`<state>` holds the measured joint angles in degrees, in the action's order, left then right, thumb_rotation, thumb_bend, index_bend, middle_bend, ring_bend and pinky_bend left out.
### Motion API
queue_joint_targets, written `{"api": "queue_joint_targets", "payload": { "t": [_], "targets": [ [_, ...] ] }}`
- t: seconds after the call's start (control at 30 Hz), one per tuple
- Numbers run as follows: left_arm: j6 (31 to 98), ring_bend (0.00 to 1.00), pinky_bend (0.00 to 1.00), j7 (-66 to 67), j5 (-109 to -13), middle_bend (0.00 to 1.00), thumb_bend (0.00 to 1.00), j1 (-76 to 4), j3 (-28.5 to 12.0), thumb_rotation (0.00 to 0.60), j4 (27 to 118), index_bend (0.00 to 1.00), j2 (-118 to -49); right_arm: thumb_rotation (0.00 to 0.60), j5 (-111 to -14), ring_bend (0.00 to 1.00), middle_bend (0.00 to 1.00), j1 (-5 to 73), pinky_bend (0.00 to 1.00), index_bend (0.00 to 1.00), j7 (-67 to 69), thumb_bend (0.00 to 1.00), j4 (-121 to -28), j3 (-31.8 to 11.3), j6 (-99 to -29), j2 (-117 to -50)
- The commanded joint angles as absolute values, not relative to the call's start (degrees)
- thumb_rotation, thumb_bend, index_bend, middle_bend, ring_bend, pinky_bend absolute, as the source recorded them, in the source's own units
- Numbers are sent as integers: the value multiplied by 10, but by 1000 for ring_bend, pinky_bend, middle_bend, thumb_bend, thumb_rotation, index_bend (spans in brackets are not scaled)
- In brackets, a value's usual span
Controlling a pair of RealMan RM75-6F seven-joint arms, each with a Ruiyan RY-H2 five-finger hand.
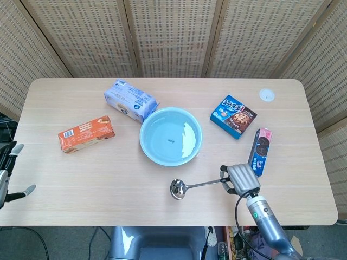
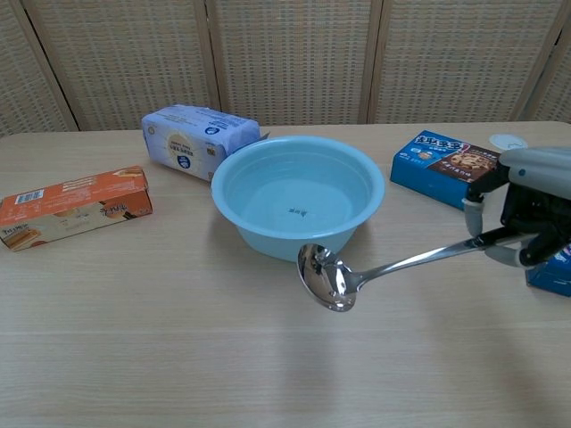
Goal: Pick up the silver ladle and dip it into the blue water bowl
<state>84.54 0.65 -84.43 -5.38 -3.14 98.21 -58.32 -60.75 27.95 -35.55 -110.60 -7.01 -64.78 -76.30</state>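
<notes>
Now the right hand grips one ladle beside one bowl (four boxes around); left hand released.

Little print could be read; the orange box near the table's left edge bore a white barcode label at its left end, digits too small to make out; the blue cookie box toward the right edge carried white lettering along its top, illegible; the pale blue packet behind the bowl showed a round emblem, its wording blurred; a small dark mark sat on the bowl's floor, unreadable.
</notes>
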Motion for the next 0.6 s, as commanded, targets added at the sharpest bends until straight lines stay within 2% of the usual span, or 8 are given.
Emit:
{"api": "queue_joint_targets", "payload": {
  "t": [0.03,0.13,0.3,0.43,0.6],
  "targets": [
    [842,0,0,6,-840,0,0,-56,-34,600,981,0,-583,600,-560,893,952,313,1000,724,-414,868,-1140,-100,-658,-749],
    [840,0,0,13,-840,0,0,-58,-34,600,979,0,-586,600,-499,893,952,345,1000,724,-459,868,-1154,-128,-661,-744],
    [831,0,0,21,-829,0,0,-63,-38,600,977,0,-591,600,-317,893,952,451,1000,724,-566,868,-1150,-217,-689,-746],
    [821,0,0,26,-815,0,0,-69,-44,600,979,0,-592,600,-221,893,952,519,1000,724,-619,868,-1126,-253,-717,-761],
    [808,0,0,34,-797,0,0,-77,-52,600,978,0,-595,600,-166,893,952,589,1000,725,-662,869,-1057,-267,-735,-798]
  ]
}}
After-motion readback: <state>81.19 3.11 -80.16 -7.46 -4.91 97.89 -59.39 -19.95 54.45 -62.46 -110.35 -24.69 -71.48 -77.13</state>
